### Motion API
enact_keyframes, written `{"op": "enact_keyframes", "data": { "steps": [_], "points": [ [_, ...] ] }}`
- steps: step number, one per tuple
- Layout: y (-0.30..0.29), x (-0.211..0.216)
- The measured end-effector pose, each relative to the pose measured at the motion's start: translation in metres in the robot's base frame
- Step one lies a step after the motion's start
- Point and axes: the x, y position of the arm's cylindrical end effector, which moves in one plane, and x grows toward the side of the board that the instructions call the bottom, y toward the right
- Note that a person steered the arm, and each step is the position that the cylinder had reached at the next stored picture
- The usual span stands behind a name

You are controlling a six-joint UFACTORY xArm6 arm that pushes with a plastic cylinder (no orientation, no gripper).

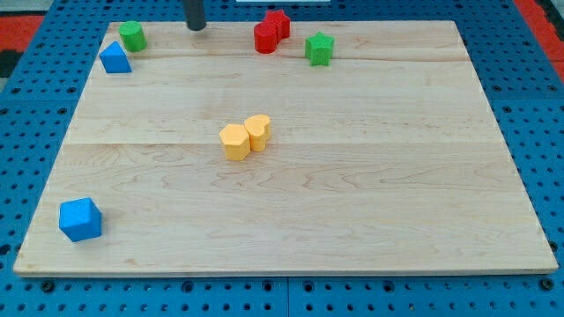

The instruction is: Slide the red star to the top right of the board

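Camera view: 2 red blocks (271,32), 2 green (132,36), 2 blue (115,58), 2 yellow (245,136); my tip (196,27) has no fingers.

Pale wooden board (352,220) of jointed planks, blue perforated table (538,106) around it, even light

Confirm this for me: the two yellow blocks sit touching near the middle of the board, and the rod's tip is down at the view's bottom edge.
One thing is wrong. The two yellow blocks do touch near the middle of the board, but my tip is at the view's top edge, left of the red blocks, as the camera view shows.
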Motion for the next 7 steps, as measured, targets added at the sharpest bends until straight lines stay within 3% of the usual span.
{"op": "enact_keyframes", "data": {
  "steps": [7],
  "points": [
    [0.16,0.001]
  ]
}}
